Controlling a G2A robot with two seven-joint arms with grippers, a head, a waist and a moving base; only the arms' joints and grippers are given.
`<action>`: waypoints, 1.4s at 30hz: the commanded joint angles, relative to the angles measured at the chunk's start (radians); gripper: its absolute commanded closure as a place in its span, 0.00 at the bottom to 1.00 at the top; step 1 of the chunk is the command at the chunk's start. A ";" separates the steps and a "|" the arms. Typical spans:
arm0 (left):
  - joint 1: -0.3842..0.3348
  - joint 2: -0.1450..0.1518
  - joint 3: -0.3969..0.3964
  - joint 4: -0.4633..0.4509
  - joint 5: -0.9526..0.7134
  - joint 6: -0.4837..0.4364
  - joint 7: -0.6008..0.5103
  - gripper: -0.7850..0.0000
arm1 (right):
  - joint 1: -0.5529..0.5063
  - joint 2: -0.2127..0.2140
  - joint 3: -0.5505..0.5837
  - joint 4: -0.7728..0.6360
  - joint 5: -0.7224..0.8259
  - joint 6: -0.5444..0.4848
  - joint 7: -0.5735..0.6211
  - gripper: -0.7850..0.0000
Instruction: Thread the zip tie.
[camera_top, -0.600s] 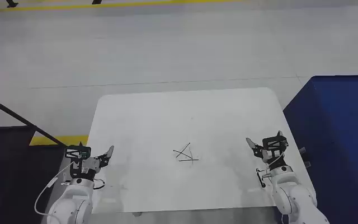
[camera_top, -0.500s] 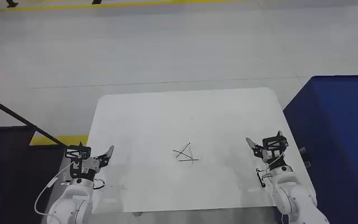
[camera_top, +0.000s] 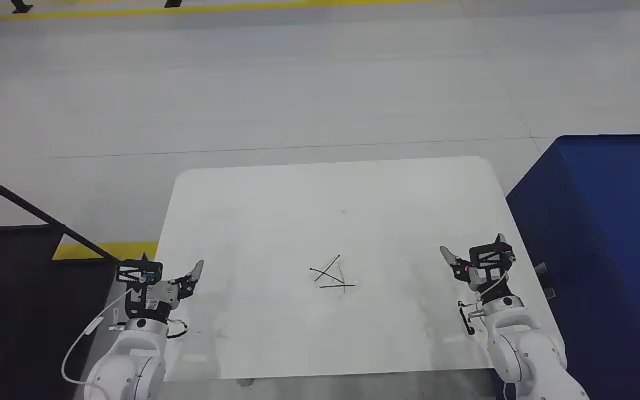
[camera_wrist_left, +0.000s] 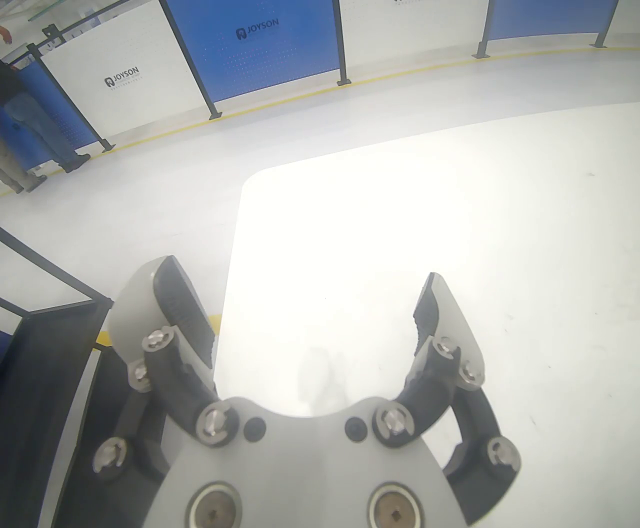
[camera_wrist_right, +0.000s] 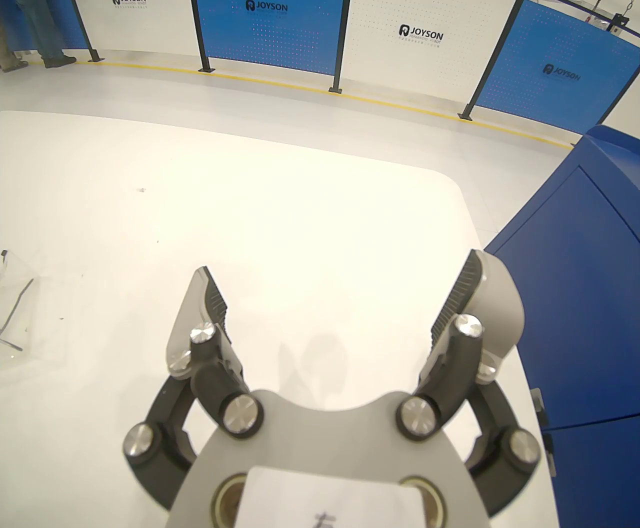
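On the worktop (camera_top: 300, 200), near its middle, the zip tie (camera_top: 331, 274) lies flat, crossed with others like it — light, springy, slick, probably hard to pinch; a grip near one end looks best. Off at the near corners, left tool (camera_wrist_left: 300, 280) and right tool (camera_wrist_right: 340, 265) gape wide, empty.

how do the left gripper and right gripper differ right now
The left gripper straddles the table's left edge; the right gripper hangs over it, inside the right edge. A dark panel flanks the left gripper, a blue cabinet the right gripper. Both are open, empty, clear of the zip ties.
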 joint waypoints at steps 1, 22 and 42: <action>0.000 0.000 0.000 0.000 0.000 0.000 0.000 0.00 | 0.000 0.000 0.000 0.000 0.000 0.000 0.000 0.00; 0.000 0.000 0.000 0.000 0.000 0.000 0.000 0.00 | 0.000 0.000 0.000 0.000 0.000 0.000 0.000 0.00; -0.002 0.004 -0.043 -0.004 -0.072 -0.114 -0.031 0.00 | 0.287 0.035 -0.068 -0.081 0.023 -0.660 0.228 0.00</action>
